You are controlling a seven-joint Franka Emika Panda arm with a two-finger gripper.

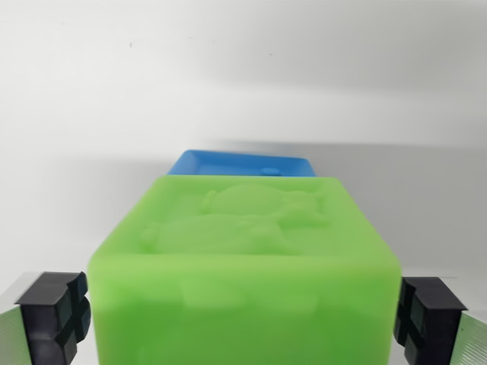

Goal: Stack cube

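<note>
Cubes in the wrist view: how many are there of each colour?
Green plastic cube with raised shapes on top: 1
Blue plastic cube, mostly hidden behind the green one: 1
Total: 2 cubes

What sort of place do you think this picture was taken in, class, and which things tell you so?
Probably a robot lab test bench: a plain white surface and backdrop, two moulded plastic cubes, green cube and blue cube, and black gripper pads flanking the green one.
</note>
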